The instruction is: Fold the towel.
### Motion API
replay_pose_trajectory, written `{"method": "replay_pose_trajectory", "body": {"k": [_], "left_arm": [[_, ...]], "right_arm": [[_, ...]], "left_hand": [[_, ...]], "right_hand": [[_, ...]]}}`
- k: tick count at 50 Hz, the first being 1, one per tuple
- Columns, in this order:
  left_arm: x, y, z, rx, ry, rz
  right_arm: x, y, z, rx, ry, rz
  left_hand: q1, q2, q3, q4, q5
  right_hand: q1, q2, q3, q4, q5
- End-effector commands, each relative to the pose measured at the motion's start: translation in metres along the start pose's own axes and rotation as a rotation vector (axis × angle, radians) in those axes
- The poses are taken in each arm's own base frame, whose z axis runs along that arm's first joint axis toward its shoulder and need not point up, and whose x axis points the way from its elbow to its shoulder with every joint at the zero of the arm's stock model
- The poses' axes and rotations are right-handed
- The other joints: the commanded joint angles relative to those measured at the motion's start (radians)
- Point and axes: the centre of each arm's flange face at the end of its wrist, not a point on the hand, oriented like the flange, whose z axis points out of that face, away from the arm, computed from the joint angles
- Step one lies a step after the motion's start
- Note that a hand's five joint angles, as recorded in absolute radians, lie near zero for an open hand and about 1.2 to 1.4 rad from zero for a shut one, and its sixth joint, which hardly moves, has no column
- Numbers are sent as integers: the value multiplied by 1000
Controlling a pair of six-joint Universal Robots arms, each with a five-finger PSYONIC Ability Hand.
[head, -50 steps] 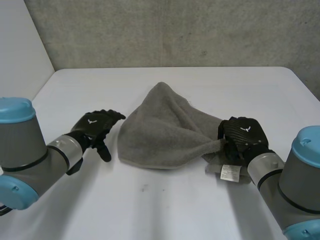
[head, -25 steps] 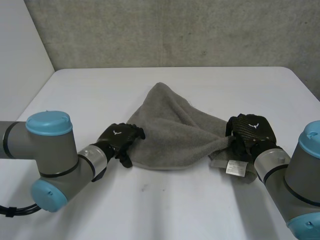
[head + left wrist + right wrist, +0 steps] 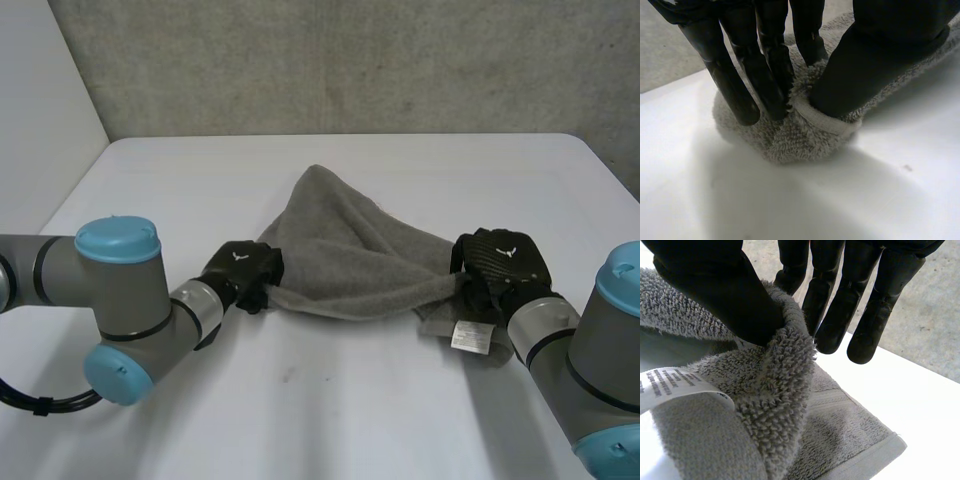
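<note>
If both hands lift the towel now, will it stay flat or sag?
Likely sags: the towel drapes in soft folds between the left hand and right hand. Its looped pile probably grips well, so slipping seems unlikely.

From the head cam, the backs of my black left hand [image 3: 245, 268] and black right hand [image 3: 497, 262] hide the fingers pinching the crumpled grey terry towel [image 3: 340, 260]. Print on its small white sewn-in label [image 3: 467, 336], toward the white table's [image 3: 350, 420] right edge, is too tiny to read, and the right wrist cam crops it.
</note>
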Motion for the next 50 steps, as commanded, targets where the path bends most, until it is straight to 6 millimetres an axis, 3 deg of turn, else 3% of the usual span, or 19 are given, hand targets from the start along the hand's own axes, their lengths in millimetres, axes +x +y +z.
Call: {"method": "replay_pose_trajectory", "body": {"k": [1, 4, 6, 7, 9, 10, 12, 19, 23, 26, 28, 31, 36, 39, 42, 44, 45, 47, 50], "left_arm": [[-5, -44, -15, 101, -111, 22], [-6, -60, -24, 142, -134, 28], [-4, -95, -45, 230, -157, 41], [-4, -95, -46, 231, -157, 41], [-1, -130, -69, 335, -164, 53], [-1, -130, -69, 335, -164, 53], [2, -157, -94, 407, -169, 73], [6, -183, -135, 390, -173, 130], [5, -180, -139, 323, -182, 198], [2, -165, -132, 231, -189, 269], [0, -139, -117, 129, -176, 306], [-4, -123, -108, 71, -172, 296], [-10, -63, -66, -83, -146, 245], [-12, -46, -50, -88, -165, 217], [-13, -43, -44, -70, -174, 195], [-14, -45, -39, -11, -187, 132], [-14, -45, -39, -11, -187, 131], [-10, -49, -39, 26, -181, 59], [0, -59, -45, 62, -161, -2]], "right_arm": [[2, -13, 4, 38, 5, -16], [3, -25, 2, 44, 2, -39], [2, -36, -1, 47, -6, -65], [2, -51, -6, 58, -19, -95], [1, -62, -11, 60, -37, -118], [-1, -72, -16, 54, -61, -135], [-3, -80, -20, 48, -90, -151], [-5, -115, -37, 37, -150, -197], [-3, -127, -39, 34, -151, -231], [-3, -125, -35, 22, -154, -236], [-4, -116, -29, -7, -160, -233], [-5, -99, -17, -69, -161, -231], [0, -85, -2, -94, -147, -223], [5, -82, 9, -62, -106, -217], [23, -79, 21, -34, -7, -211], [30, -77, 25, -24, 33, -203], [33, -75, 26, -17, 52, -200], [35, -71, 27, -15, 64, -193], [36, -66, 28, -11, 70, -186]], "left_hand": [[247, 221, 223, 223, 238], [247, 221, 223, 223, 238], [247, 221, 223, 223, 238], [247, 221, 223, 223, 238], [247, 221, 223, 223, 238], [247, 221, 223, 223, 238], [247, 221, 223, 223, 238], [247, 221, 223, 223, 238], [247, 221, 223, 223, 238], [247, 221, 223, 223, 238], [247, 221, 223, 223, 238], [247, 221, 223, 223, 238], [-40, -66, -64, -64, -49], [-93, -119, -117, -117, -102], [-129, -155, -153, -153, -137], [-435, -461, -459, -459, -444], [-437, -463, -461, -461, -446], [-744, -770, -767, -767, -752], [-956, -982, -980, -980, -965]], "right_hand": [[8, 182, 182, 179, 187], [8, 182, 182, 179, 187], [8, 182, 182, 179, 187], [8, 182, 182, 179, 187], [8, 182, 182, 179, 187], [8, 182, 182, 179, 187], [8, 182, 182, 179, 187], [8, 182, 182, 179, 187], [8, 182, 182, 179, 187], [8, 182, 182, 179, 187], [8, 182, 182, 179, 187], [8, 182, 182, 179, 187], [8, 182, 182, 179, 187], [8, 182, 182, 179, 187], [8, 182, 182, 179, 187], [8, 182, 182, 179, 187], [8, 182, 182, 179, 187], [8, 182, 182, 179, 187], [8, 182, 182, 179, 187]]}}
